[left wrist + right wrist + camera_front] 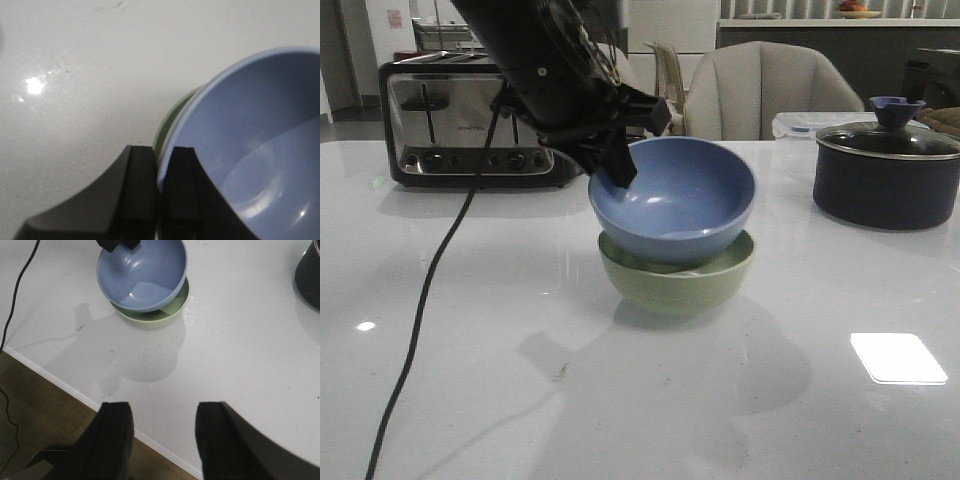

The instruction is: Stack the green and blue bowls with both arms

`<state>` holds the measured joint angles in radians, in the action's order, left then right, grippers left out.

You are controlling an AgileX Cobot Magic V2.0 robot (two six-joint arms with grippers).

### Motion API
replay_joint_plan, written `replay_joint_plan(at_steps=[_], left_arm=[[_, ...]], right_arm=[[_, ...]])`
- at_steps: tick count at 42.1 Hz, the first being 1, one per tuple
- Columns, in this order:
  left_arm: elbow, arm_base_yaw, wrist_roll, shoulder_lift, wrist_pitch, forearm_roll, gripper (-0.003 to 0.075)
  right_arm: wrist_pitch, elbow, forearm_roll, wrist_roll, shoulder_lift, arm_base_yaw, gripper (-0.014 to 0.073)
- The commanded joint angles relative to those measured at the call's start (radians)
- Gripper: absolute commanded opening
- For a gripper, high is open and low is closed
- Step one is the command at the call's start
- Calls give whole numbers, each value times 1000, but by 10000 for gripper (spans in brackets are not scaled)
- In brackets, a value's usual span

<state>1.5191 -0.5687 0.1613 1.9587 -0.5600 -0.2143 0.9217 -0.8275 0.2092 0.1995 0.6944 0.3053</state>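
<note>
My left gripper pinches the rim of the matte blue bowl, which sits tilted inside the sage green bowl mid-worktop; the blue bowl hides most of the green one. My right gripper hangs spread and empty over the worktop's near edge, well apart from the bowls.

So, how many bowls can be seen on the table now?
2. The blue bowl sits tilted in the green bowl at the table's middle, its rim pinched by the left gripper. No others show.
</note>
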Motion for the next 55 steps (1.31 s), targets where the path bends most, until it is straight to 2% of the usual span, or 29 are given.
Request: replay_joint_plan(at_steps=[1, 3, 5, 11, 14, 30, 55], left_arm=[[35, -7, -3, -38, 72, -41, 109], [35, -7, -3, -30, 67, -41, 132], [35, -7, -3, -26, 64, -43, 189], [35, -7, -3, -24, 65, -43, 433], [35, -7, -3, -32, 60, -43, 499], [7, -7, -3, -250, -106, 33, 491], [-443, -7, -3, -860, -132, 37, 491]], right_arm=[[-58, -27, 4, 8, -2, -2, 421], [-58, -27, 4, 8, -2, -2, 421], [-58, -27, 4, 8, -2, -2, 421], [-58, -27, 4, 8, -2, -2, 421], [-58, -27, 4, 8, -2, -2, 421], [-58, -27, 4, 8, -2, -2, 421], [-60, -27, 4, 8, -2, -2, 421]])
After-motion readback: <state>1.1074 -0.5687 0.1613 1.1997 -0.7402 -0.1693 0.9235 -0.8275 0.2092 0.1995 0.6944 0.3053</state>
